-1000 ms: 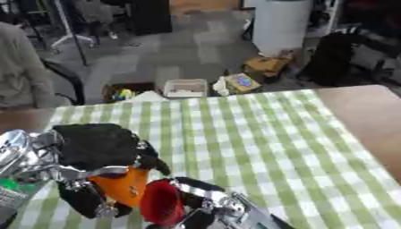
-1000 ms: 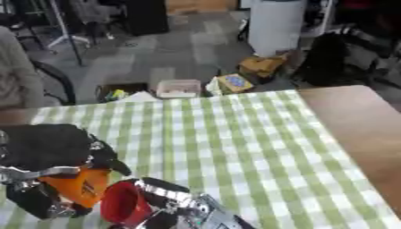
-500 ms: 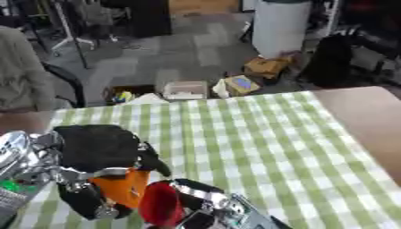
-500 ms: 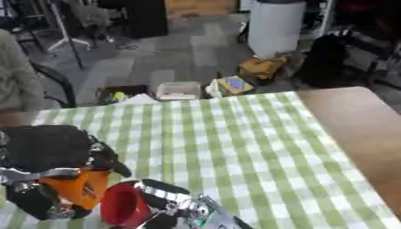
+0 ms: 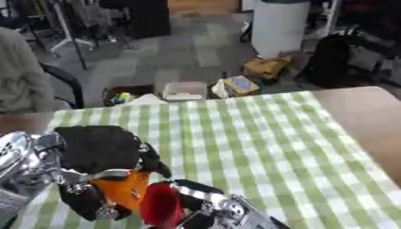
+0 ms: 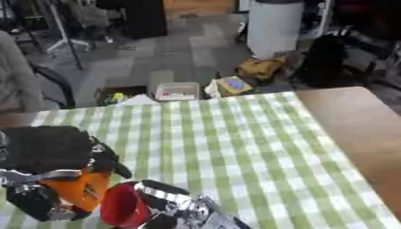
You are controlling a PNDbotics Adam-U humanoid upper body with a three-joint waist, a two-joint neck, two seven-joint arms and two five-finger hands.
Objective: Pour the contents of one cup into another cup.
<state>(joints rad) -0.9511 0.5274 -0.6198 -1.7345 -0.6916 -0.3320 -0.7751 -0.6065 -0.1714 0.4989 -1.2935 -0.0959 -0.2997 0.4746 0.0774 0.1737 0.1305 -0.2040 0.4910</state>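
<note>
**Two cups brought together, ready to tip**

My left robot hand [image 5: 94,154] has its fingers curled round the orange cup [image 5: 125,190], holding it near the lower left of the green-checked counter [image 5: 258,138]. My right robot hand [image 5: 211,208] comes in from the bottom edge and is wrapped about the red cup [image 5: 160,205], which is held with its mouth turned toward the camera. The two cups sit just beside each other, rims close or perhaps touching; I cannot tell which.

I judge I hold them this near so that whatever leaves one cup lands in the other and not on the cloth. The red cup looks closer to upright, so I take it for the receiver and the orange one for the pourer, though my own fingers hide much of both. I cannot see any contents in either cup.

The rest of the cloth stretches away to the far edge, with bare wood to the right.
</note>
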